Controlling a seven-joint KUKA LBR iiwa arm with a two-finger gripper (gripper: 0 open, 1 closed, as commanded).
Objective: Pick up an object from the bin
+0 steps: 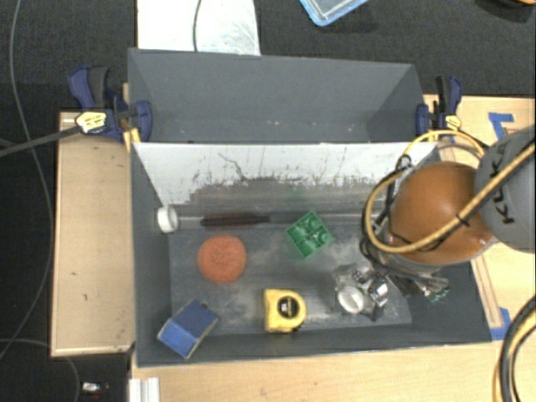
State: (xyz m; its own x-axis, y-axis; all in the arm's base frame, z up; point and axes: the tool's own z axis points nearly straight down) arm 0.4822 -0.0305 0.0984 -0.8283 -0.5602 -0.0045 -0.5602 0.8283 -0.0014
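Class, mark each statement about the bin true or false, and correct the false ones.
1. The green brick lies farther back in the bin than the yellow tape measure. True.
2. The blue block lies at the view's right. False: it lies in the front left corner.
3. The pincer is right of the tape measure. True.
4. The orange ball rests on the green brick. False: it lies apart, left of it.

Left of my claw [360,296], bare bin floor [251,290] lies open between the green block [308,234], farther off, and the yellow tape measure [284,310], nearer. Beyond them an orange ball [222,258], a blue block [187,328] and a long tube [213,219] crowd the left.
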